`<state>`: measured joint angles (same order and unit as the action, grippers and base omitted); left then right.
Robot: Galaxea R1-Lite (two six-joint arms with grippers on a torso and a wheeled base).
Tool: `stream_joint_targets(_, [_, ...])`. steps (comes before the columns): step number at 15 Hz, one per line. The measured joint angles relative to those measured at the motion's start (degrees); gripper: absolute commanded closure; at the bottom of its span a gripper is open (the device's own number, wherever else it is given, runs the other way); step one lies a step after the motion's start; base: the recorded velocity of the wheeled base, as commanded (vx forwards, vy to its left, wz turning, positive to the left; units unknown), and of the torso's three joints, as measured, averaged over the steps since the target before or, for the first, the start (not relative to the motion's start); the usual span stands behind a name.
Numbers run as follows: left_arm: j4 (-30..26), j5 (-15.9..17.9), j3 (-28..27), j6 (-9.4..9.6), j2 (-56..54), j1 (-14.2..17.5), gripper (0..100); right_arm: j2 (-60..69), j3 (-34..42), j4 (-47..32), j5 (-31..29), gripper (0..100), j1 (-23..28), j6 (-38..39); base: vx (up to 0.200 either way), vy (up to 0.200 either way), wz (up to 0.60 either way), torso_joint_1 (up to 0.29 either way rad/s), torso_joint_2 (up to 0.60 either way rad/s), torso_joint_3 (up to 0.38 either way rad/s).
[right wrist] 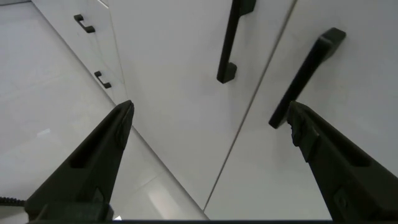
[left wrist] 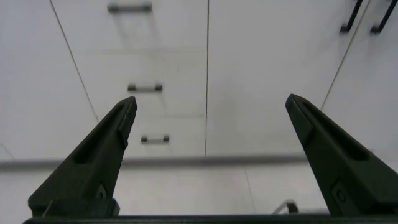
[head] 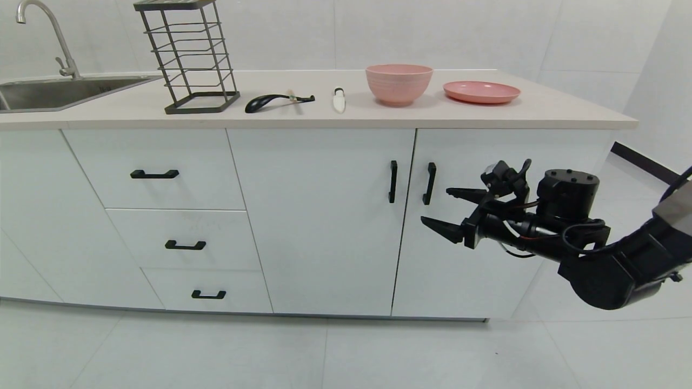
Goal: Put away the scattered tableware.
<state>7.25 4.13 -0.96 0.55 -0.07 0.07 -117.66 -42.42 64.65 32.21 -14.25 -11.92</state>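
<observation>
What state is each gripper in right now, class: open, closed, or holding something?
Left gripper: open, holding nothing.
Right gripper: open, holding nothing.

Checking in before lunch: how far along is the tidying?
Nothing is put away yet. The bowl, plate, black spoon and white utensil all lie on the counter, outside the rack. The right gripper, open and empty, sits by the cupboard handles.

Bright, even light; soft shadows lie under the bowl and plate.
</observation>
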Motion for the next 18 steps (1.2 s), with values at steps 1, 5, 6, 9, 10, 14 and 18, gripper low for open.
stream_joint_targets(1, [2.2, 0.0, -2.3, 0.23, 0.0, 0.0, 0, 0.7, 1.2, 0.3, 0.0, 0, 0.6, 0.0, 0.000, 0.000, 0.00, 0.000, 0.00, 0.000])
stream_joint_targets(5, [-1.5, 5.7, -8.2, 1.00, 1.8, -0.5, 0, 2.1, 2.5, 0.8, 0.0, 0, 1.6, -0.1, 0.000, 0.000, 0.00, 0.000, 0.00, 0.000])
stream_joint_targets(6, [-1.7, 7.1, -9.7, 1.01, 3.6, -0.7, 0, 2.4, 2.5, 0.8, 0.0, 0, 1.7, -0.1, 0.000, 0.000, 0.00, 0.000, 0.00, 0.000])
stream_joint_targets(9, [-1.7, 12.2, -15.6, 1.00, 12.5, -1.0, 0, 3.4, 3.1, 0.8, 0.0, 0, 1.7, -0.3, 0.000, 0.000, 0.00, 0.000, 0.00, 0.000])
stream_joint_targets(10, [-1.6, 13.9, -17.8, 1.00, 16.0, -1.1, 0, 3.5, 3.2, 0.9, 0.1, 0, 1.7, -0.4, 0.000, 0.000, 0.00, 0.000, 0.00, 0.000])
stream_joint_targets(14, [1.0, 22.5, -23.2, 1.22, 29.6, -1.4, 0, 3.8, 3.4, 2.7, 0.3, 0, 1.5, -0.4, 0.000, 0.000, 0.00, 0.000, 0.00, 0.000])
stream_joint_targets(18, [8.0, 28.3, -25.8, 1.28, 38.8, -2.0, 0, 4.3, 4.6, 3.9, 0.5, 0, 1.5, -0.7, 0.000, 0.000, 0.00, 0.000, 0.00, 0.000])
